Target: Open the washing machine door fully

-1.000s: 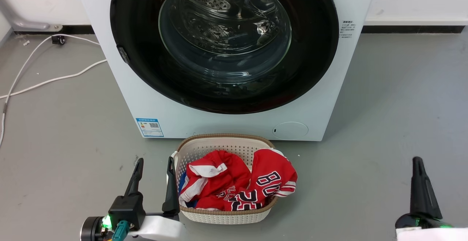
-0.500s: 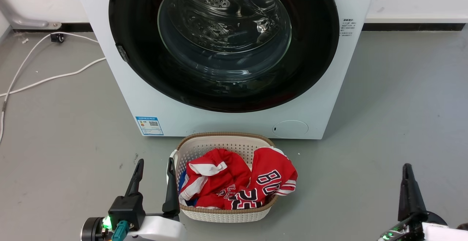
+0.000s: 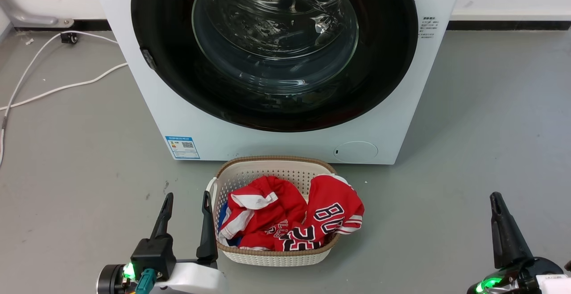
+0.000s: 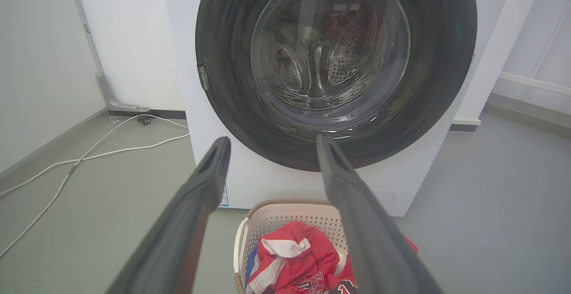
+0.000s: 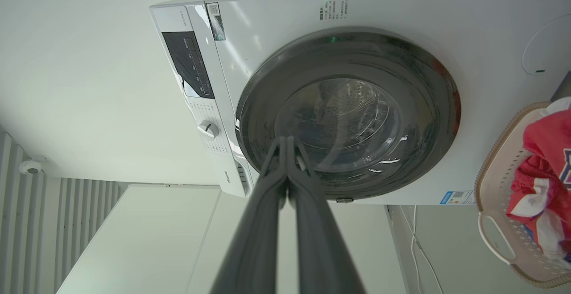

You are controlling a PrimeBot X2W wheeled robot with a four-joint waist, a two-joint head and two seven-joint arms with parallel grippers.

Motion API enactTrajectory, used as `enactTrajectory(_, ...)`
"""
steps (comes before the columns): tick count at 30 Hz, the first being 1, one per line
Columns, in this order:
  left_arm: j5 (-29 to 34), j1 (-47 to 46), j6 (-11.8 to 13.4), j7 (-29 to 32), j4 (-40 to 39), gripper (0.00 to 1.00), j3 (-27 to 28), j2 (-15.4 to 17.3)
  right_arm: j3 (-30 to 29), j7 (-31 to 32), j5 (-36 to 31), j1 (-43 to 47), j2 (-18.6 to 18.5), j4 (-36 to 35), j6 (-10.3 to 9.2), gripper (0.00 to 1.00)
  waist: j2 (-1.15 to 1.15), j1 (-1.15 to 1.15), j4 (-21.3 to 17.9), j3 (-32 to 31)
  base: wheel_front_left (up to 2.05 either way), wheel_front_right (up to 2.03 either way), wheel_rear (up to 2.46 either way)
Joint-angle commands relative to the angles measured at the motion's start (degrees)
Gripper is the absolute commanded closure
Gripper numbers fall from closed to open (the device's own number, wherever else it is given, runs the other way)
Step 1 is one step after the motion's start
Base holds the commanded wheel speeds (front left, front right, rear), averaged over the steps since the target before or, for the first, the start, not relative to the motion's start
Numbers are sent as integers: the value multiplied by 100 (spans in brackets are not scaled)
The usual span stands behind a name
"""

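Observation:
The white washing machine (image 3: 267,144) stands ahead of me, its control panel showing in the right wrist view (image 5: 267,22). The washing machine door (image 3: 383,62), a glossy black disc with a bulging glass centre, lies flat against the front, with a small latch tab (image 3: 149,60) on its left edge. The left wrist view shows the door (image 4: 437,62) face on. My left gripper (image 3: 187,196) is open and empty, held up about level with the lower part of the door, well short of the door (image 5: 424,106). My right gripper (image 3: 496,198) hangs at the lower right, and its fingers (image 5: 285,140) are pressed together on nothing.
A cream basket (image 3: 272,258) of red jerseys sits on the grey floor directly before the washer, just right of my left gripper (image 4: 272,141). A white cable (image 3: 53,89) trails over the floor at the left. A white wall runs behind.
The head camera has shifted slightly, so the washer sits a little higher in view. My right gripper has moved a bit left and its wrist has turned. The left gripper is unchanged.

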Motion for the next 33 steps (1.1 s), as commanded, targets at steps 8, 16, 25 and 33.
enactTrajectory(8, 29, -91, 31, -16, -37, 0, -2, -4, -34, 115, -136, 36, 15, -39, 0, 100, 0, 0, 33, 82, 0, 0, 0)
enactTrajectory(16, 52, -221, 57, -16, -93, 0, -5, -4, -304, 228, -276, -525, -31, 20, 0, 100, 0, 0, 36, 314, 0, 0, 0)
enactTrajectory(25, 142, -607, 54, -16, -176, 0, -66, -5, -1067, 545, -178, -2234, -601, 918, 0, 100, 0, 0, 58, 893, 0, 0, 0)
enactTrajectory(33, 211, -1072, 48, -16, -290, 0, -119, -4, -1222, 975, -317, -3774, -1315, 1836, 1, 100, 0, 0, 185, 1617, 0, 0, 0)
